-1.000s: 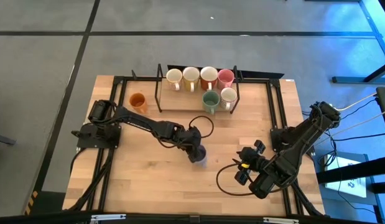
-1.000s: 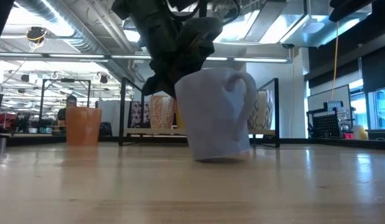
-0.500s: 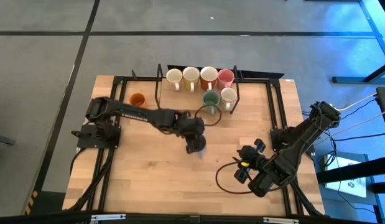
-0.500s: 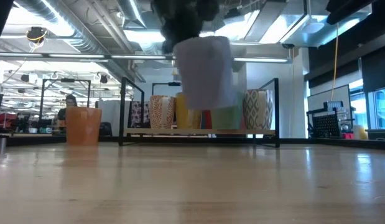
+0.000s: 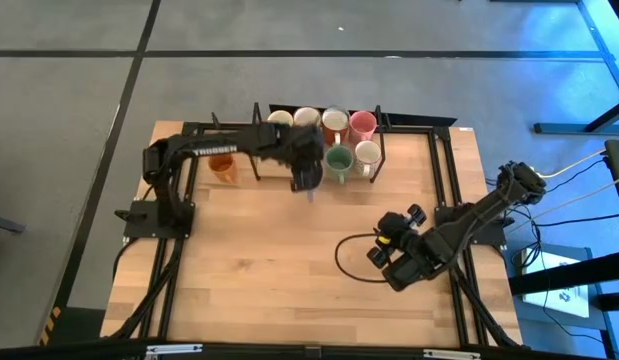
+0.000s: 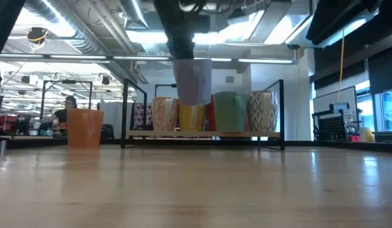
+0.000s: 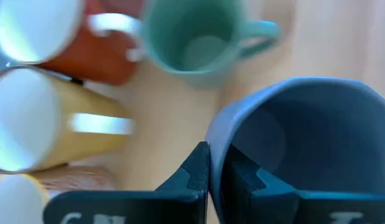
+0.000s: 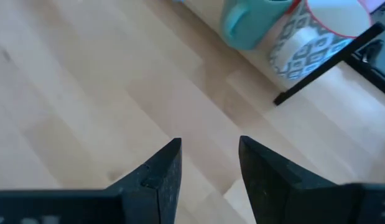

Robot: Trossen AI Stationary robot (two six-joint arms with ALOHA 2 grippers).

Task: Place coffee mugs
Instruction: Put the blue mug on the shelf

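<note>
Left pincer (image 5: 306, 180) is clamped on the rim of a lavender mug (image 6: 194, 80), its two fingers (image 7: 195, 171) pinching the wall, one inside and one outside. It holds the mug in the air, clear of the desk (image 5: 259, 270), just in front of the black wire rack (image 5: 257, 140) at the far edge. In the low view the mug hangs above the rack's row of mugs, directly over the yellow-sided one.

Counting from above: six mugs stand in the rack. Four of them form the back row, three white-rimmed and one pink mug (image 5: 362, 124), though the left arm partly covers two of the white ones. Two more stand in front, the green mug and a patterned white mug (image 5: 367, 152) touching it on the right. One orange mug (image 5: 222, 165) stands alone on the desk just left of the rack. With the lavender one held aloft, that makes eight.

Right pincer (image 5: 389, 262) waits over the desk's right side, well apart from the rack, its fingers (image 8: 156, 174) spread with nothing between them.
</note>
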